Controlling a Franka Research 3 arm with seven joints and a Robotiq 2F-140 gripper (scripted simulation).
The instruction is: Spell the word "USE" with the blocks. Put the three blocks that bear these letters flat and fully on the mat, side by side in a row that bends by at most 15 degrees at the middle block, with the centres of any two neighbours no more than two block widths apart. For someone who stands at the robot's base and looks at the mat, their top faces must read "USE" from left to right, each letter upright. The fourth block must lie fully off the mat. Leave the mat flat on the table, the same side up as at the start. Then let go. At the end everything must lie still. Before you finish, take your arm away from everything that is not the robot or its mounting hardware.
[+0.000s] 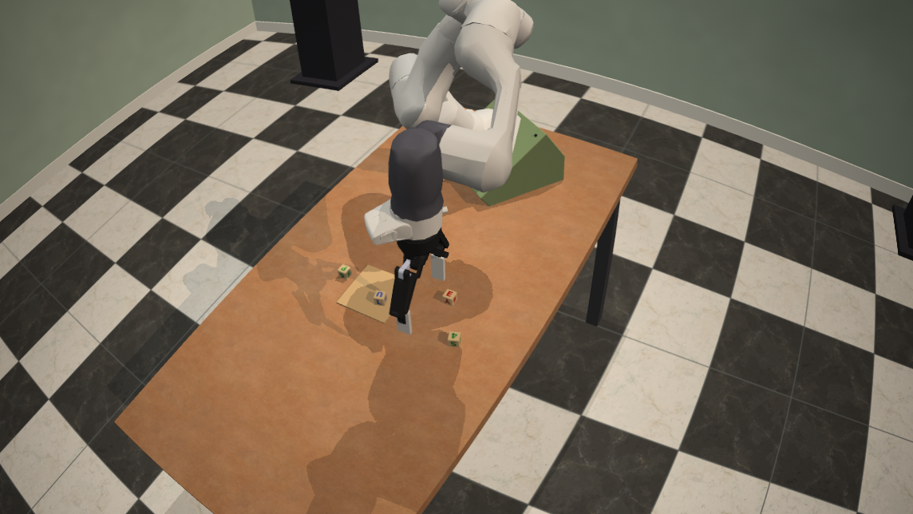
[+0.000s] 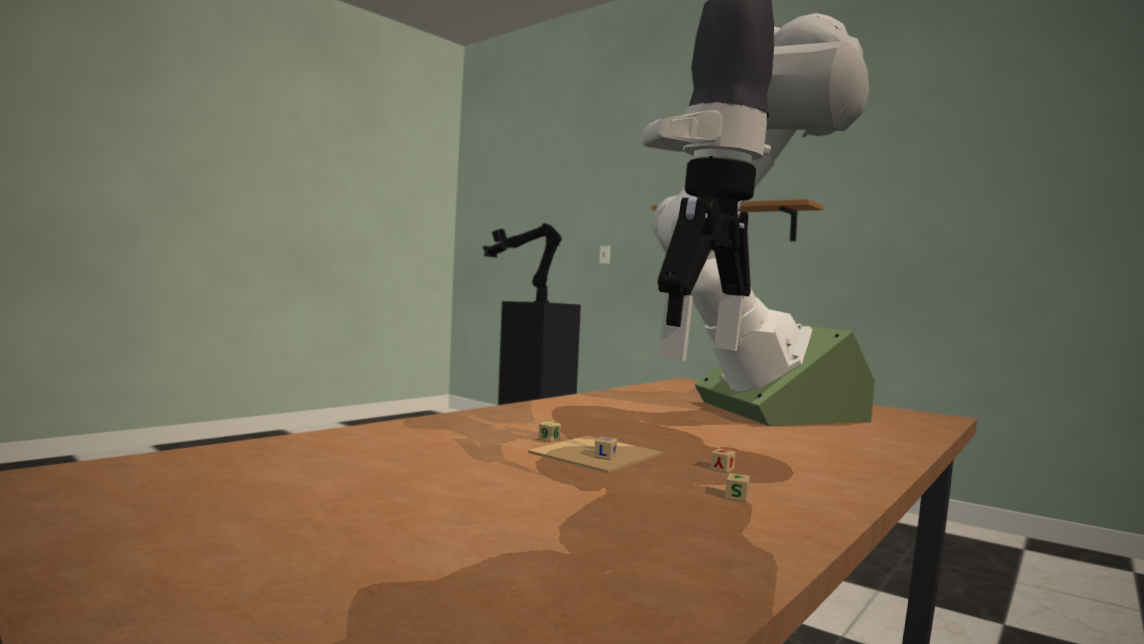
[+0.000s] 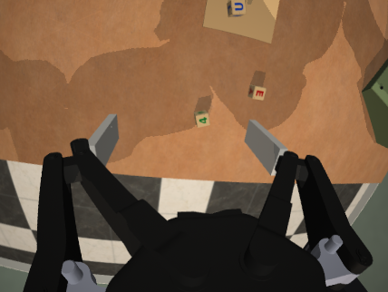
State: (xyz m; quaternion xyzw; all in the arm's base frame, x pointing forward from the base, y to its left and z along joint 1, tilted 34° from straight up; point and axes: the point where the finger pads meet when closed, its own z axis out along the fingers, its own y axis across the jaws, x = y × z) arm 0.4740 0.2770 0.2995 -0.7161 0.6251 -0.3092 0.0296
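My gripper (image 1: 420, 296) (image 2: 701, 336) (image 3: 185, 128) is open and empty, high above the table. The block with a blue U on top (image 1: 380, 296) (image 2: 605, 448) (image 3: 237, 7) lies on the tan mat (image 1: 357, 300) (image 2: 560, 452) (image 3: 218, 23); its U opens away from the base. The red E block (image 1: 449, 296) (image 2: 722, 460) (image 3: 257, 92) lies off the mat, its prongs seeming to point away from the base. Near it lies a block with green 4 on top and S on a side (image 1: 454, 338) (image 2: 737, 488) (image 3: 202, 119). A fourth block (image 1: 344, 271) (image 2: 549, 432) lies off the mat's other side, its top letter unclear.
The green robot base (image 1: 527, 169) (image 2: 824, 384) (image 3: 378, 109) stands at the table's far end. The wooden table's long edge (image 1: 543, 335) runs past the E and 4 blocks. The arm hides part of the mat in the top view.
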